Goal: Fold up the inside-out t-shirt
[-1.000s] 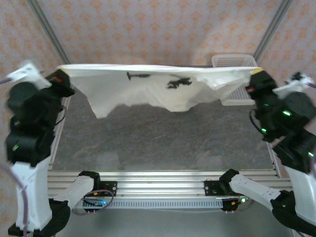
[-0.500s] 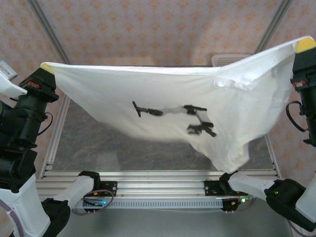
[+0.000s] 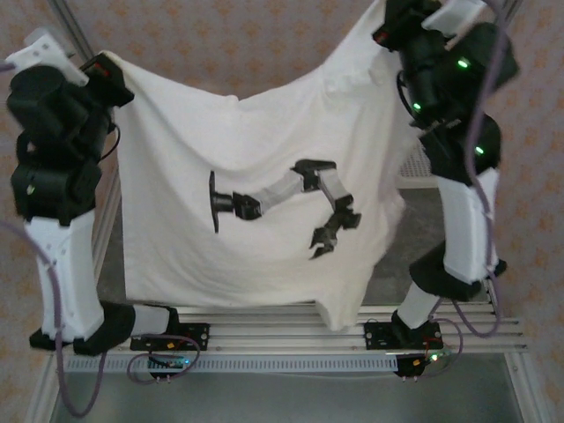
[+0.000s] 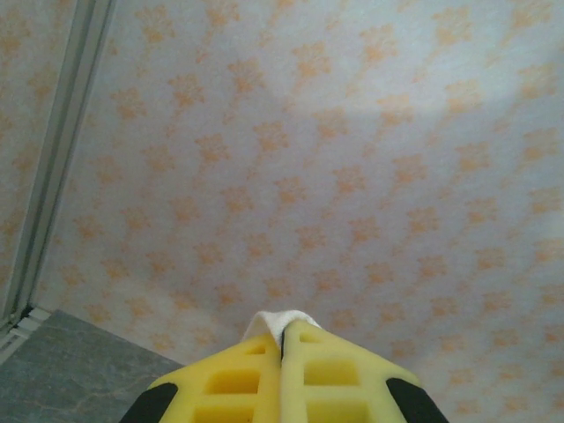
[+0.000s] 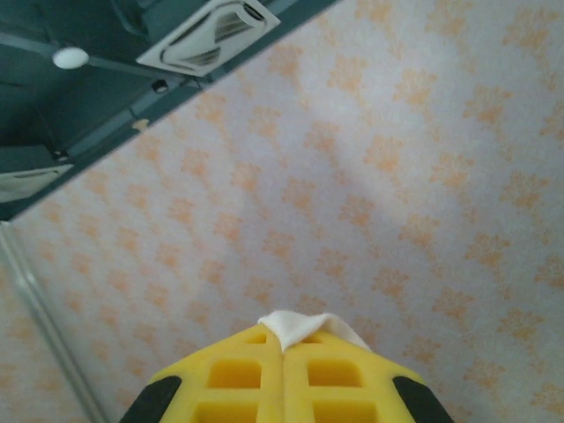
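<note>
Both hands were clamped shut on cloth: left hand [image 4: 283, 339] and right hand [image 5: 284, 339] each pinched a white nub. The t-shirt [image 3: 264, 167] hung spread between them above the counter [image 3: 421, 220], right corner higher. My call: level the corners, keep it taut, lay it down hem-first.

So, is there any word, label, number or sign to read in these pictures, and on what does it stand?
No text can be read.
The t-shirt bears a dark print, a drawing shaped like a robot arm, no letters.
The wallpaper has only orange ornaments.
The circuit board on the front rail is too small to read.
</note>
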You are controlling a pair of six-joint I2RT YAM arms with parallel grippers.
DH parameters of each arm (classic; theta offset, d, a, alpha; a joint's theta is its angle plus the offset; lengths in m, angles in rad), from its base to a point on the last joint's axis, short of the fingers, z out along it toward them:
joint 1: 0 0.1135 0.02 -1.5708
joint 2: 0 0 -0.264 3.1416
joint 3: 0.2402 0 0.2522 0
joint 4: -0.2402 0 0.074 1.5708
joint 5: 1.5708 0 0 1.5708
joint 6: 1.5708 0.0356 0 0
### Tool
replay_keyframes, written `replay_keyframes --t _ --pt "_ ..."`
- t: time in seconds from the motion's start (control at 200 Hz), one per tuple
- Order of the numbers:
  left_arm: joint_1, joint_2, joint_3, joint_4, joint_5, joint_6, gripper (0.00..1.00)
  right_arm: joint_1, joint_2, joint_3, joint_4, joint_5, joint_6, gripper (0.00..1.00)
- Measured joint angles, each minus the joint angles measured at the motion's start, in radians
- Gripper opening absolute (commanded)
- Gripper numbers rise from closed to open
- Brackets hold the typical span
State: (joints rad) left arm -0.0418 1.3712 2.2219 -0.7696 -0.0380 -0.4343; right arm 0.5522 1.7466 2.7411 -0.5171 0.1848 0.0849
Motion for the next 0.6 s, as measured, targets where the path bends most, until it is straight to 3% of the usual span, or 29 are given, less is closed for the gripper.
replay_keyframes --t 0.215,0.405,0.485,0.6 --pt "0.081 0.237 0.220 -0.001 0.038 -0.002 0.00 -0.126 0.130 0.028 0.071 -0.050 0.083 0.00" --pt "0.124 0.261 0.295 0.000 0.086 -0.013 0.00 -0.147 0.132 0.055 0.129 -0.100 0.152 0.00" --pt "0.128 0.217 0.229 0.013 0.098 -0.014 0.00 -0.150 0.126 0.060 0.124 -0.106 0.167 0.00" --pt "0.130 0.076 -0.079 0.114 0.138 -0.017 0.00 -0.154 0.108 0.049 0.056 -0.115 0.183 0.00"
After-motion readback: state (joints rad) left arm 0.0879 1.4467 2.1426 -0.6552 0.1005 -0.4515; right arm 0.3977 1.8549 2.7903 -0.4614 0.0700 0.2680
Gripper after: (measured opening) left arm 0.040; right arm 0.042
